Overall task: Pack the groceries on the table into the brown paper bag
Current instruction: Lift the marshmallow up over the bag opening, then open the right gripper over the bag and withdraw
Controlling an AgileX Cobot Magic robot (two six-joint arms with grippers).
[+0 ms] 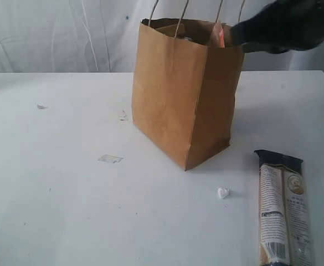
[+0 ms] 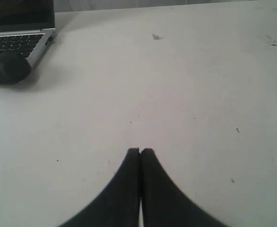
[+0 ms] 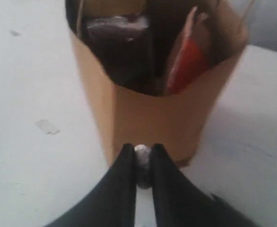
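Note:
The brown paper bag (image 1: pixel 178 94) (image 3: pixel 152 118) stands upright in the middle of the table (image 1: pixel 67 210). Inside it lean the brown pouch with the orange strip (image 1: pixel 221 36) (image 3: pixel 188 61) and a dark jar-like thing (image 3: pixel 114 26). The long beige printed packet (image 1: pixel 283 210) lies flat at the front right. My right gripper (image 1: pixel 234 36) (image 3: pixel 142 149) hovers by the bag's right rim, its jaws almost together with a small grey lump (image 3: pixel 142 163) pinched between the fingertips. My left gripper (image 2: pixel 140 150) is shut and empty over bare table, out of the exterior view.
A small white crumpled bit (image 1: pixel 223 193) lies in front of the bag. A pale flat scrap (image 1: pixel 110 159) (image 3: pixel 46 126) rests to the bag's left. In the left wrist view a laptop (image 2: pixel 15 28) and a black mouse (image 2: pixel 8 66) sit at a table corner.

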